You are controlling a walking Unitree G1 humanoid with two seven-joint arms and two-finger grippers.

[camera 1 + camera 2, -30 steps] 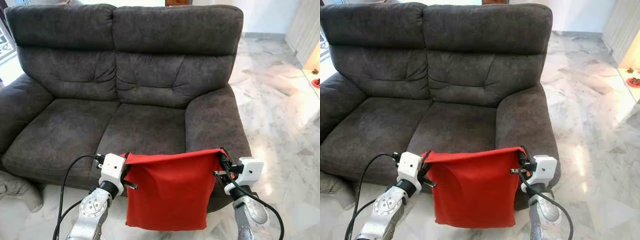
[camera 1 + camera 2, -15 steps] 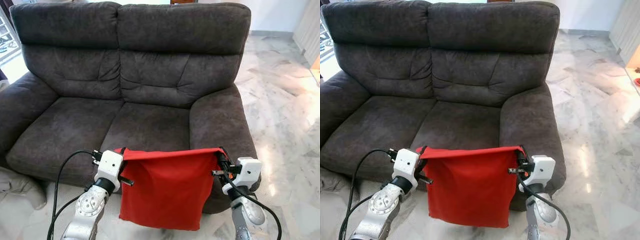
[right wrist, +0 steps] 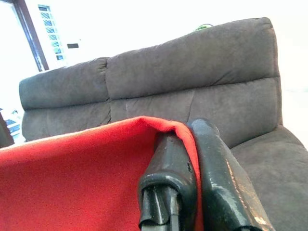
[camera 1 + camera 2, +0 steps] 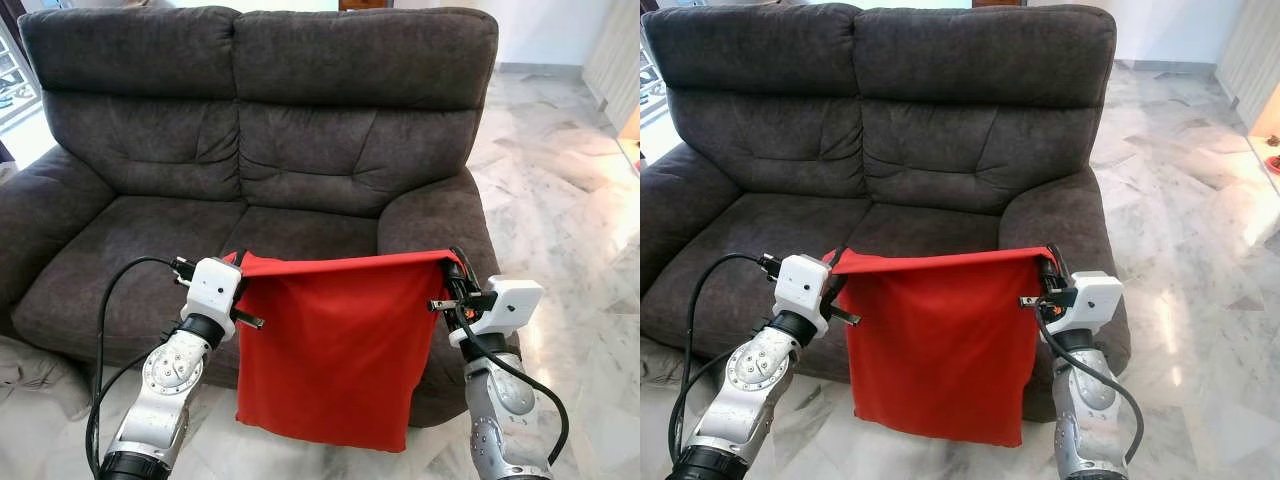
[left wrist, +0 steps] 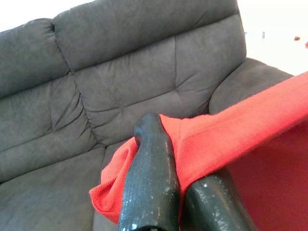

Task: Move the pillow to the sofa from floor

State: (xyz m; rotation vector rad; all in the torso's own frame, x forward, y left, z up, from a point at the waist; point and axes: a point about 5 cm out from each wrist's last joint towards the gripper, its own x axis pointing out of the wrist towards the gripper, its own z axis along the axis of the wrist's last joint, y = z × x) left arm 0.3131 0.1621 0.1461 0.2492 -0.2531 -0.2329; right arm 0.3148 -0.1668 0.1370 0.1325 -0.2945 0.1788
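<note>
A red pillow [image 4: 330, 350] is hanging in the air in front of a grey sofa [image 4: 270, 150], its top edge stretched taut between the robot's 2 arms. The left gripper [image 5: 175, 159] is pinching one upper corner, its fingers [image 5: 149, 168] clamped on the fabric; the right gripper [image 3: 190, 163] is clamped on the other corner. The pillow is drooping flat and limp, so it is probably light, soft and thinly filled; the corners look the surest hold. No brand, label or writing is showing on it.
</note>
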